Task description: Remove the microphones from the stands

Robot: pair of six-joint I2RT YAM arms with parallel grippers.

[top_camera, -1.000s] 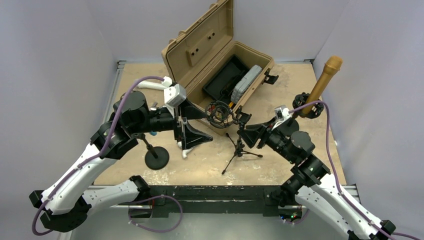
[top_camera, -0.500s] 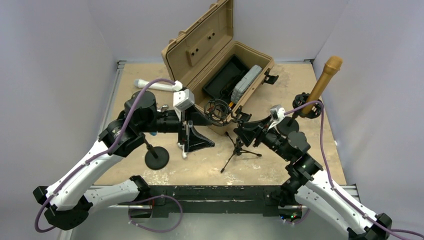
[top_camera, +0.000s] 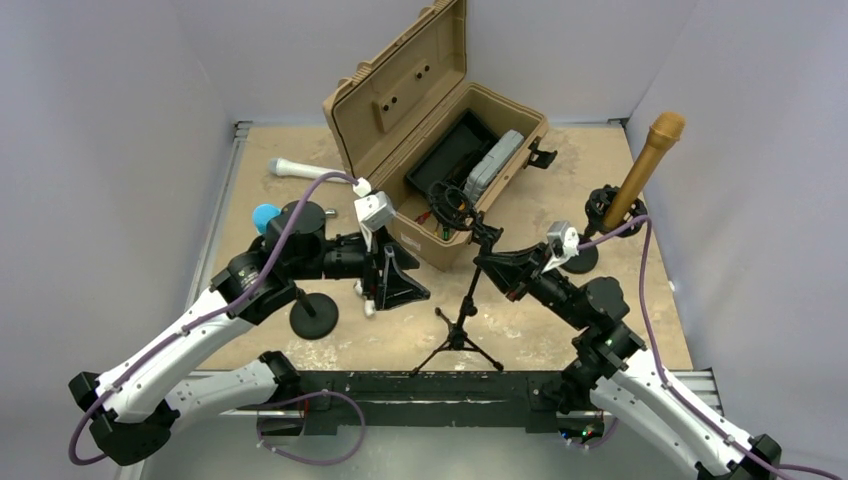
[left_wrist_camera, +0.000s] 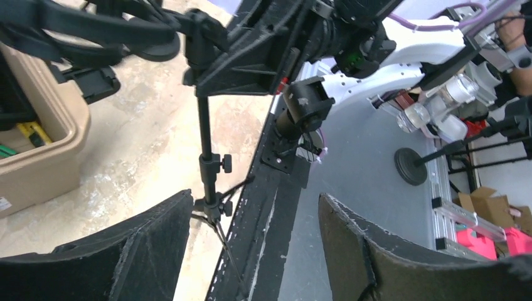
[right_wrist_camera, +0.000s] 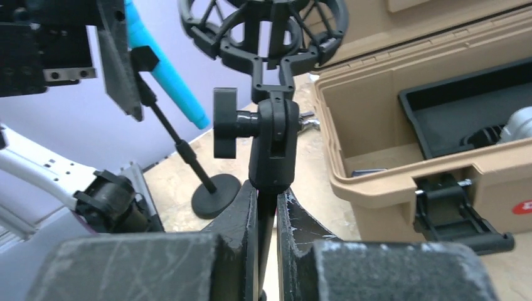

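A black tripod stand stands in the middle with an empty shock mount on top. My right gripper is shut on its pole just under the swivel joint. My left gripper is open to the left of the stand, nothing between its fingers; the pole shows just past its left finger. A blue microphone sits on a round-base stand under my left arm. A gold microphone sits tilted on a stand at the right. A white microphone lies on the table.
An open tan case holding gear stands behind the tripod stand, its front wall and latch close to my right gripper. The black rail of the table's near edge runs below the left gripper.
My right gripper has shut on the tripod stand's pole, and the stand has shifted toward the near edge. My left arm moved down, uncovering the blue microphone, and its jaws narrowed somewhat.
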